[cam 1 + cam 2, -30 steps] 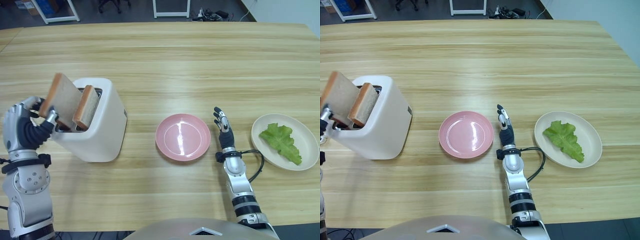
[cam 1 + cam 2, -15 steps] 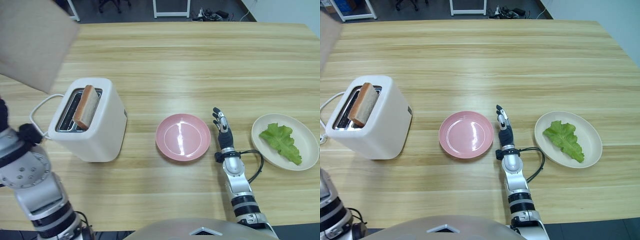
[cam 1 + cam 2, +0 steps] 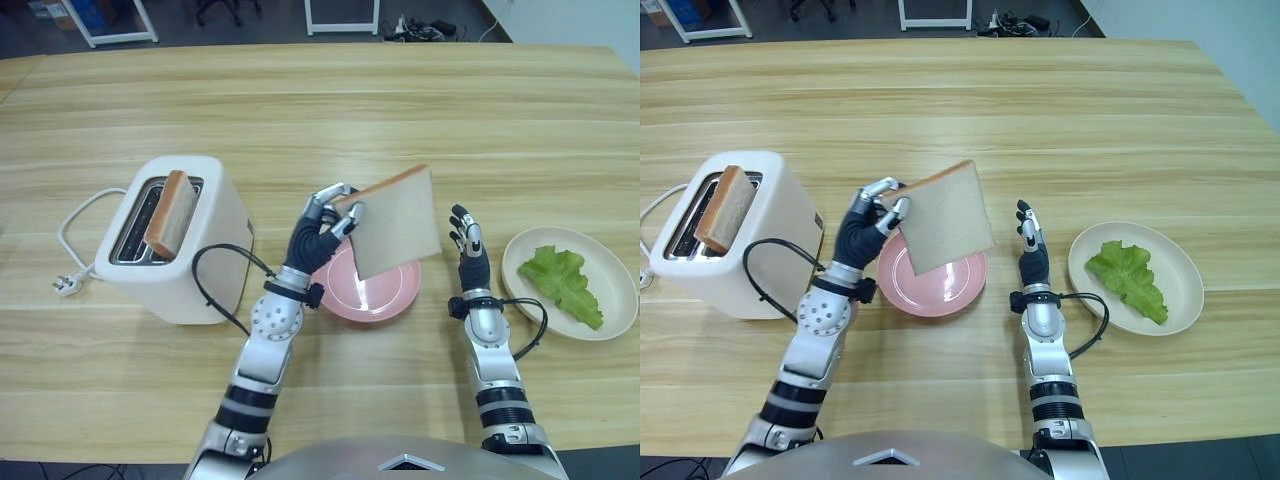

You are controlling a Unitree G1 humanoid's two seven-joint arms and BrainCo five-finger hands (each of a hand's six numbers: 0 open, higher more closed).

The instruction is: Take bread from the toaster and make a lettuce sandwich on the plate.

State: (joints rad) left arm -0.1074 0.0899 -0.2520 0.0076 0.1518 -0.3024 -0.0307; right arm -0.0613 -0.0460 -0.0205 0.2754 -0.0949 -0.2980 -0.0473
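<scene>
Left hand (image 3: 322, 222): fingers clamped on the left edge of a square slice of pale bread with a brown crust (image 3: 397, 222), held tilted in the air over the far part of the round pink plate (image 3: 385, 296). The plate lies near the middle of the light wooden table (image 3: 400, 110). Right hand (image 3: 468, 245): just right of the pink plate, pointing away, fingers straight and slightly apart, holding nothing. White two-slot toaster (image 3: 205, 260): at left, with a second brown-crusted slice (image 3: 166, 214) standing in its right slot; a white power cord (image 3: 75, 240) trails left. Round cream plate (image 3: 520, 270): at right, carrying a green lettuce leaf (image 3: 565, 283)
</scene>
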